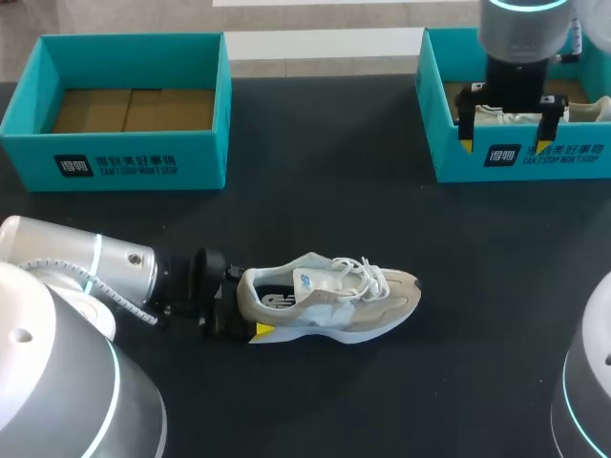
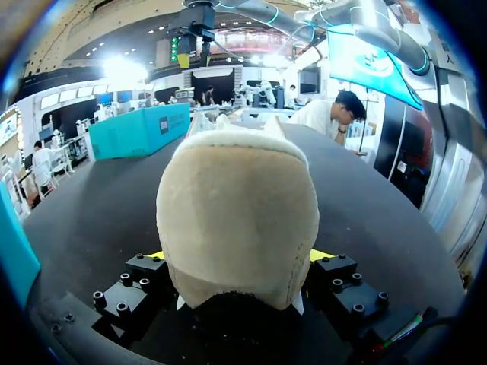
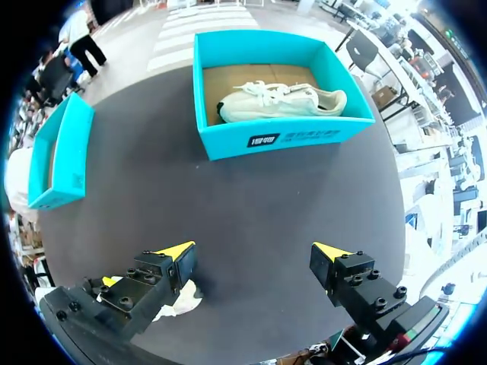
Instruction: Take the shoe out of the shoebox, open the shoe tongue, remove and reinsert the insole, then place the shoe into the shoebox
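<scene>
Shoe (image 1: 329, 298) out on the table, its heel pinched between the left gripper's (image 2: 240, 257) fingers and toe pointing ahead; the spread right gripper (image 1: 505, 146), well apart, seemingly must cross next to open the tongue.

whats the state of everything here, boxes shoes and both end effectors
left shoebox: open, empty
right shoebox: open, not empty
shoe on table: upright on its sole, heel gripped
second shoe: lying in right shoebox
left end effector: shut on shoe's heel
right end effector: open, holding nothing
</scene>
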Robot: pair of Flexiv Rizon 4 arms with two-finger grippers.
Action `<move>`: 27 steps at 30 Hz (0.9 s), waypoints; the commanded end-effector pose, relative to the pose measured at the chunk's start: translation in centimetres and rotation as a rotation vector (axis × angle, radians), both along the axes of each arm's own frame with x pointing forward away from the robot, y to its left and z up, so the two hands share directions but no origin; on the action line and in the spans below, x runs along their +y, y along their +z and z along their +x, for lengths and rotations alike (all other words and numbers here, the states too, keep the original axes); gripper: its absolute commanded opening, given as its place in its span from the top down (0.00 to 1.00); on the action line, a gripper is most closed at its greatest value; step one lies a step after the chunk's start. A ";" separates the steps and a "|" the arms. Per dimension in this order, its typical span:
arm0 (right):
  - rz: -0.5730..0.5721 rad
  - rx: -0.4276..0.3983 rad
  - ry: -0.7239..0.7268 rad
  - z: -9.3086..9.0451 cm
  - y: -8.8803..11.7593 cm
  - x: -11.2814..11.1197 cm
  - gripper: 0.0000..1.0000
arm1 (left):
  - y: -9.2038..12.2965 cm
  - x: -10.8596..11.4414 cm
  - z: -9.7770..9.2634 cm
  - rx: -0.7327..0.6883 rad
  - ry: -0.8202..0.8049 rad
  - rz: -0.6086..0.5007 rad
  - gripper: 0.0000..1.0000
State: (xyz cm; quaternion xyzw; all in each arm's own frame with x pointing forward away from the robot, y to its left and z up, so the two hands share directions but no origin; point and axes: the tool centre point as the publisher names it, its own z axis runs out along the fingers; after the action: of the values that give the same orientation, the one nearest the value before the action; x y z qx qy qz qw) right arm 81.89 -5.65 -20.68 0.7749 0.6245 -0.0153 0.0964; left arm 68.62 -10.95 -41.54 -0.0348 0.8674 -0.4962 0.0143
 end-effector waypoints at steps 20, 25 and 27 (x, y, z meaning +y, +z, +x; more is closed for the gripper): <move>-0.041 -0.050 0.030 -9.4 -1.5 18.6 0.00 | -0.4 -0.4 -0.2 0.001 -0.001 0.004 1.00; -0.020 -0.048 0.046 -10.6 -2.2 21.8 0.00 | -0.4 -0.4 -0.2 0.001 -0.001 0.004 1.00; -0.001 -0.046 0.032 -11.1 -2.5 22.6 0.00 | -0.4 -0.4 -0.2 0.001 -0.001 0.004 1.00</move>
State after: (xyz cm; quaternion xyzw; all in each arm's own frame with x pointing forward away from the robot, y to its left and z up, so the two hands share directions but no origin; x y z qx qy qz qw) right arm 70.71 14.11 -22.33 0.7617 0.6403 0.0204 0.0970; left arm 68.62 -10.96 -41.54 -0.0348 0.8673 -0.4963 0.0143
